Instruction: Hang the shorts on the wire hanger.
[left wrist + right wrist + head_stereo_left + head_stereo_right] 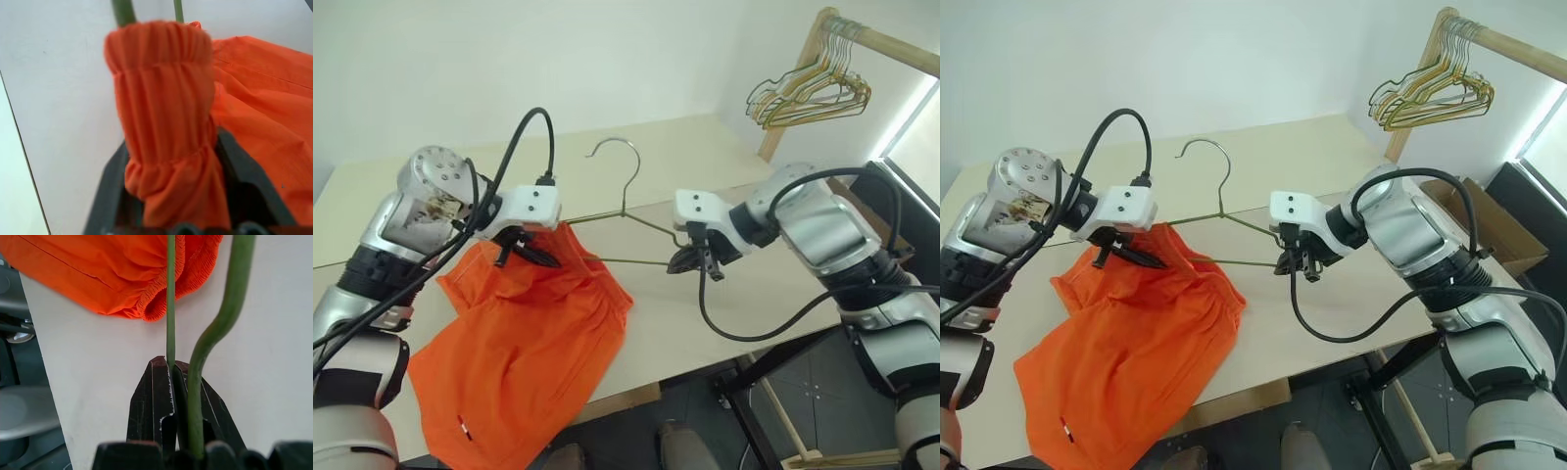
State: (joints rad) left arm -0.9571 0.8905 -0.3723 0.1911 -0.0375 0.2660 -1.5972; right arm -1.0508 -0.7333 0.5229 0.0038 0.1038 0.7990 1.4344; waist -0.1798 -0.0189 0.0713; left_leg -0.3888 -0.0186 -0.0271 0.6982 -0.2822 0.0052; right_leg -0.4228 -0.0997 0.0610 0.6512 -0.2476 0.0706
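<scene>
Pincer work first: your right pincer is pressed together on the hanger, pinching its thin bottom wire right at the right-hand corner, where the right wrist view shows the straight wire caught between the black fingers and the bent shoulder wire running just beside them. That grip looks meant to hold the frame steady in the air above the surface, so the other arm has something fixed to dress. Your left pincer is closed on the shorts; the left wrist view shows a bunched fold of the gathered waistband clamped between its fingers, with the hanger's wires showing just past the fabric. You hold the waistband there, at the hanger's left end, presumably to feed the cloth along or over the wire. The hanger's long axis runs side to side between your two pincers, roughly level, with the hook pointing up and away from you. The shorts hang from the left pincer and trail down toward you, waistband up at the wire, legs spreading across the near part of the surface and over its front edge, the white tag low near the hem. Whether the waistband already wraps the wire, you cannot tell.
</scene>
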